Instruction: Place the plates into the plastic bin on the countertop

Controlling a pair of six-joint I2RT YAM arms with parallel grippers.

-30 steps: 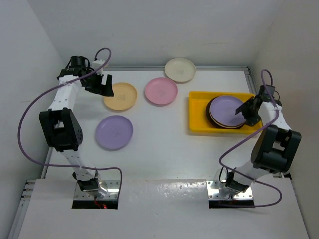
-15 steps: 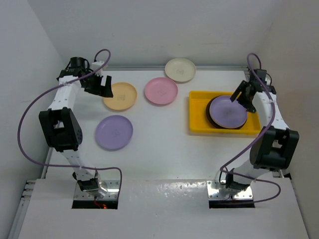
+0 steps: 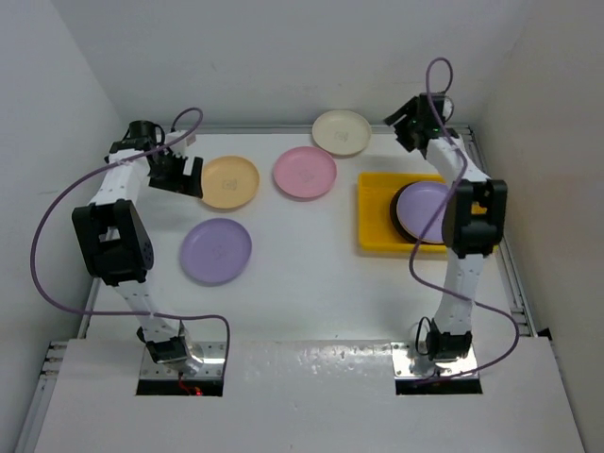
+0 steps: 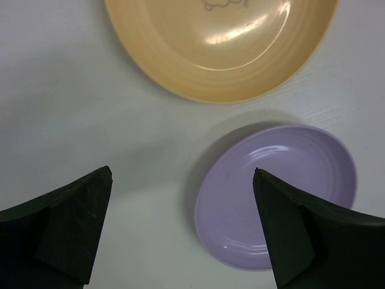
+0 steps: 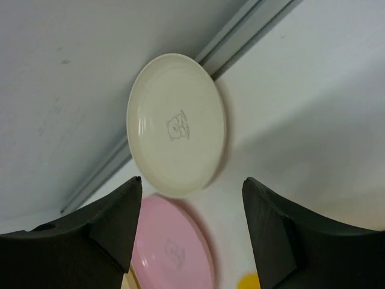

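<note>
Your left gripper (image 3: 186,176) has hardly moved in the last second. It hangs at the left edge of the yellow-orange plate (image 3: 227,181) with its jaws spread as wide as they go and nothing between them. Its wrist view shows that plate just ahead and the loose purple plate (image 3: 216,250) beyond it, both flat on the countertop (image 3: 311,283).

The pink plate (image 3: 305,173) and the cream plate (image 3: 341,132) also lie outside the bin, near the back wall.

The change is on your right. A second ago the right gripper (image 3: 406,127) was at the stack in the yellow plastic bin (image 3: 373,236). It has now left the top purple plate (image 3: 421,206) resting there and swung to the back, just right of the cream plate. Its jaws stand apart and empty, with that plate framed between them in the wrist view.

I judge that drop done, and the cream plate looks like your next pick. Four plates remain outside the bin.
</note>
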